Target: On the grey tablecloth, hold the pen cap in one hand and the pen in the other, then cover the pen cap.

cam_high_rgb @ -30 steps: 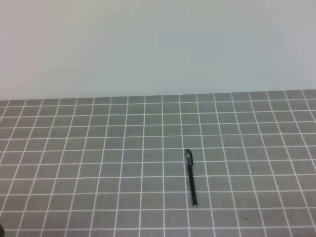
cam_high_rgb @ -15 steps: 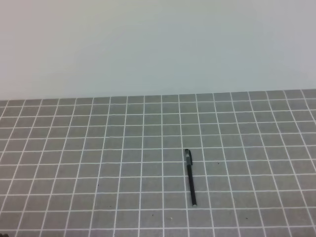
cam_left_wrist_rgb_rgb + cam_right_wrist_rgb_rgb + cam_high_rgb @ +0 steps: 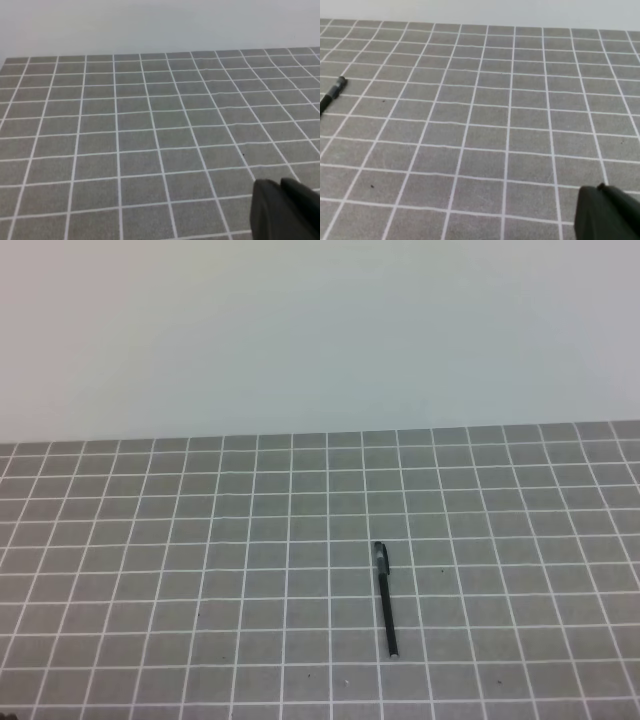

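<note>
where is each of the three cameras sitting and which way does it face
Exterior high: raised, facing the grey tablecloth and pale back wall, with the pen lying near the middle; no arm clearly shows.
Left wrist: low over the cloth, looking toward the wall; the shut left gripper shows at lower right; no pen.
Right wrist: low over the cloth; the shut right gripper shows at lower right.
Shared: the pen shows in the high view and at the right wrist view's left edge.

soft even light, slightly blurry, shadowless
</note>
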Robot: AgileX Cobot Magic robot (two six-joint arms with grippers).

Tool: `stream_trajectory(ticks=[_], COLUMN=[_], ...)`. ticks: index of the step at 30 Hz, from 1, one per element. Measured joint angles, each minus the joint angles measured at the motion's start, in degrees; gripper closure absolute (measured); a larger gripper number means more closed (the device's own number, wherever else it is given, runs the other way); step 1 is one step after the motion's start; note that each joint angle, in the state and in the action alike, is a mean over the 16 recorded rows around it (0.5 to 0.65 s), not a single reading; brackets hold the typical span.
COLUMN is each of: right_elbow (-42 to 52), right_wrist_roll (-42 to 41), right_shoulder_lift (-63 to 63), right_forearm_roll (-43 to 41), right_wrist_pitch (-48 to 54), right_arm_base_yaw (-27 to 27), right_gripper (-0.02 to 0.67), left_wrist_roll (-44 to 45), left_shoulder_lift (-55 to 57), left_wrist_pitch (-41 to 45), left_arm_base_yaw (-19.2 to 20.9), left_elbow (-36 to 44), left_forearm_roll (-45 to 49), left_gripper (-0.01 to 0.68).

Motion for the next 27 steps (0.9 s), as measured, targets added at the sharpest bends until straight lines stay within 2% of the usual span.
stream_trajectory(ticks=[12, 27], right_elbow=[0.00, 0.00], right_wrist_roll=[-0.06, -0.08], right_shoulder_lift=[0.03, 0.09], right_forearm_roll=[0.00, 0.00], right_wrist_pitch=[0.01, 0.02], right_arm_base_yaw=[0.00, 0.00], right_gripper=[0.645, 0.645], left_wrist_roll=[0.21, 0.18], left_shoulder_lift=[0.00, 0.00], left_wrist_pitch=[0.00, 0.00], left_arm_base_yaw=[1.02, 8.22], left_elbow=[0.00, 0.00], left_forearm_roll=[-0.13, -0.36], left_gripper=[0.674, 0.674])
